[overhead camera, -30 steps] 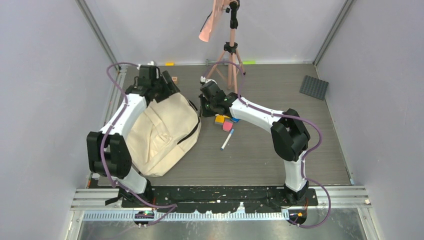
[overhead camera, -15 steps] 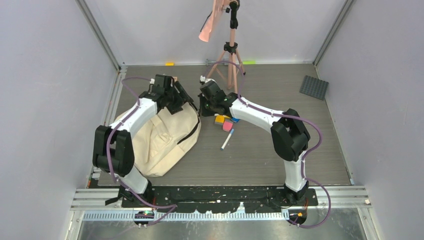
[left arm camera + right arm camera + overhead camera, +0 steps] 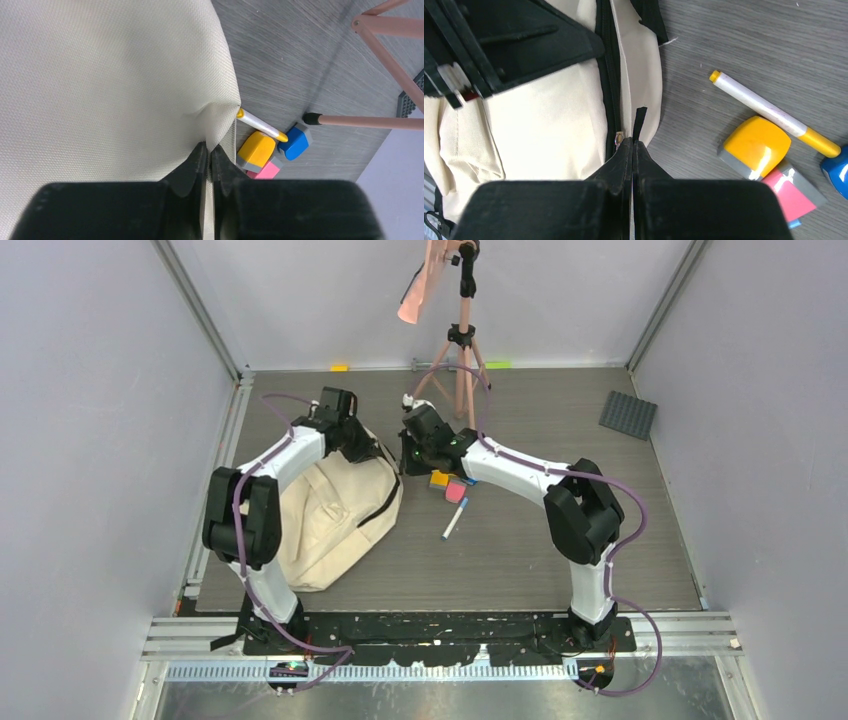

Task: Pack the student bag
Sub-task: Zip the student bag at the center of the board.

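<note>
The student bag [image 3: 330,510], a big cream canvas backpack with a black zip, lies flat at the left of the table. My left gripper [image 3: 372,450] is at the bag's far right corner. In the left wrist view it [image 3: 209,150] is shut on a pinched fold of the bag's canvas [image 3: 110,75]. My right gripper [image 3: 408,455] sits just right of it at the bag's edge. In the right wrist view it [image 3: 632,142] is shut on the black zip pull [image 3: 640,120], beside the zip [image 3: 611,90] of the bag [image 3: 549,125].
Right of the bag lie a yellow eraser [image 3: 438,479], a pink eraser [image 3: 456,490], a blue eraser [image 3: 295,141] and a marker pen [image 3: 454,519]; a second pen [image 3: 769,111] lies by the erasers. A pink tripod [image 3: 460,350] stands behind. A grey studded plate [image 3: 628,414] lies at the far right.
My left gripper came down and a little right to the bag's far right corner and closed on the canvas. The right arm has stayed in place.
</note>
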{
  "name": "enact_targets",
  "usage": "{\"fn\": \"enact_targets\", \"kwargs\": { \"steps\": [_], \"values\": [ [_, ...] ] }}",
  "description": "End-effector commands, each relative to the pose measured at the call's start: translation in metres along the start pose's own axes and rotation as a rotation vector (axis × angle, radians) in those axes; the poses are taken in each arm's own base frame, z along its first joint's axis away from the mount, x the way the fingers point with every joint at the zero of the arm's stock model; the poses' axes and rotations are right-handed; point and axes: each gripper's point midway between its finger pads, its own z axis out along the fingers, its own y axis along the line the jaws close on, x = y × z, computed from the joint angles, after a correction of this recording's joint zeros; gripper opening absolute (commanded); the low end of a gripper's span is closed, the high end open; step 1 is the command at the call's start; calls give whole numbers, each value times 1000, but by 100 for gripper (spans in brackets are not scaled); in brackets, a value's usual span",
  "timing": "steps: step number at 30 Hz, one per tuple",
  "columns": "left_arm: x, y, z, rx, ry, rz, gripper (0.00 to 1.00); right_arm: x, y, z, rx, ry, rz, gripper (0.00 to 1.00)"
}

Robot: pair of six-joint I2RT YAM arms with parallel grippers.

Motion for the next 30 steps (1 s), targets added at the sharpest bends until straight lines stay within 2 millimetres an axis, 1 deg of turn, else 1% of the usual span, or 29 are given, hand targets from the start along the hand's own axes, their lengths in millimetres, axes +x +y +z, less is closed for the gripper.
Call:
{"fn": "enact_targets", "kwargs": {
  "steps": [1,6,11,14,17,19,22,23,25,26,27,28,29,30],
  "values": [
    [-28,-38,-4,102,-70,19,1,-24,13,-31,-29,-88,3,1],
    [-45,-46,0,99,-125,22,0,-27,15,-36,-24,-101,-6,1],
    [-66,-54,0,105,-190,1,0,-24,16,-40,-17,-93,-28,1],
    [-81,-61,-4,126,-221,-19,0,-21,10,-40,18,-90,-45,1],
    [-103,-61,-12,139,-262,-43,0,-18,-2,-40,71,-85,-61,1],
    [-118,-60,-16,152,-295,-62,0,-19,-2,-41,73,-89,-66,1],
    [-137,-54,-21,164,-333,-102,0,-18,5,-39,43,-83,-70,1],
    [-142,-51,-21,163,-340,-113,0,-18,9,-38,31,-80,-76,1],
    [-149,-46,-22,161,-354,-131,0,-14,11,-30,34,-61,-89,1],
    [-152,-42,-23,159,-357,-140,0,-16,14,-29,34,-60,-95,1],
    [-155,-40,-25,163,-362,-152,0,-13,11,-25,48,-52,-97,1],
    [-157,-39,-27,174,-364,-159,0,-14,12,-24,53,-50,-100,1],
    [-159,-39,-31,189,-366,-157,2,-14,10,-22,66,-50,-100,1],
    [-158,-40,-35,193,-367,-140,11,-16,10,-23,68,-55,-98,1]
  ]
}}
